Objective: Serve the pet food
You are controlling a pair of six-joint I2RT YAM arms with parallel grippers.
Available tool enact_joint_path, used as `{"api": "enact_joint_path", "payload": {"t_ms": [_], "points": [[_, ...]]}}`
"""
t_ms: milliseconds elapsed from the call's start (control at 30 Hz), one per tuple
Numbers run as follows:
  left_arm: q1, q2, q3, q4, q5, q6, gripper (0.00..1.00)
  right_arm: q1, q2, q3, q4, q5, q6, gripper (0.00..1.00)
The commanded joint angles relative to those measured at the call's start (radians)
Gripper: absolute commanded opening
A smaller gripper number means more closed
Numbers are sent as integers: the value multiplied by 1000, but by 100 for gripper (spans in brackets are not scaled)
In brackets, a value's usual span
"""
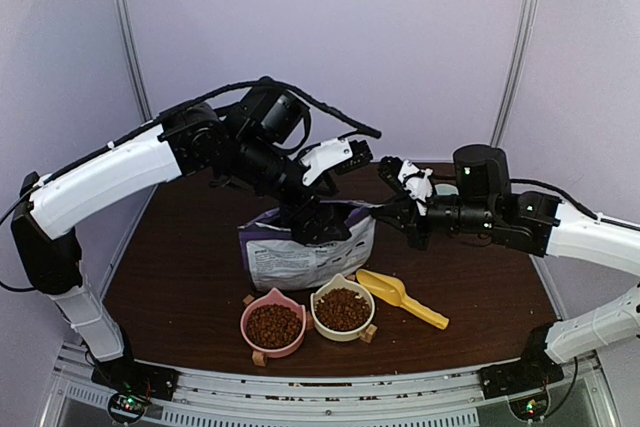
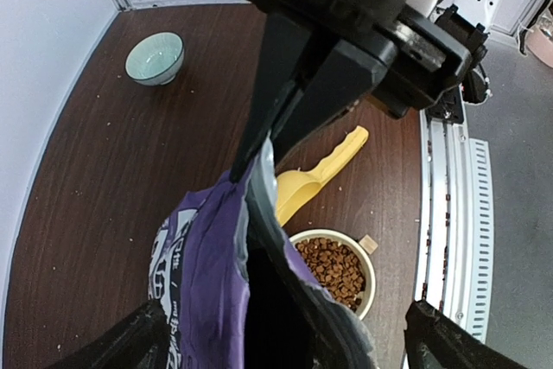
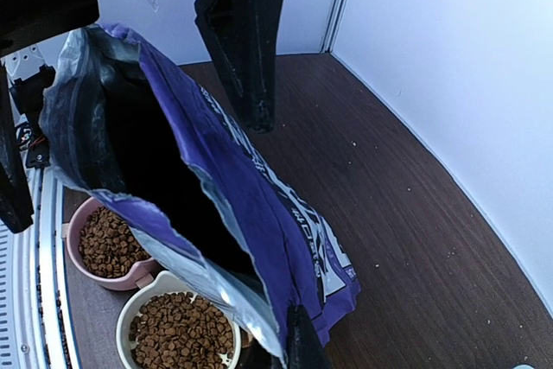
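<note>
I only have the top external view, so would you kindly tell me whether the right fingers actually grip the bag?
Observer: Yes; the left wrist view shows the right fingers pinched shut on the top edge of the bag.
Operator: Thank you. Is its mouth open?
Observer: Yes; the right wrist view looks into a wide, dark opening.
Operator: Does the right arm hide anything from me?
Observer: A pale green bowl stands near the far right corner of the table.
</note>
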Motion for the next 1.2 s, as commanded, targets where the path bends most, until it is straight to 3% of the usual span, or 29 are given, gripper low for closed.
{"api": "enact_joint_path", "payload": {"t_ms": [0,133,433,667,767,867,1167], "points": [[-17,-5,17,-39,-63,8,97,-11,-48,2,107,40,46,0],[-43,-4,-6,-54,-169,13,88,-16,-49,-8,130,25,61,0],[-81,-26,-16,-56,-307,42,25,-29,-69,-13,127,-47,87,0],[-81,-56,-27,-56,-365,66,0,-41,-90,-28,104,-91,86,0],[-81,-68,-32,-55,-392,79,0,-42,-79,-21,85,-139,79,5],[-81,-81,-32,-52,-397,91,0,-41,-53,-13,69,-179,72,17],[-81,-81,-29,-43,-381,100,0,-40,25,17,67,-234,44,42]]}}
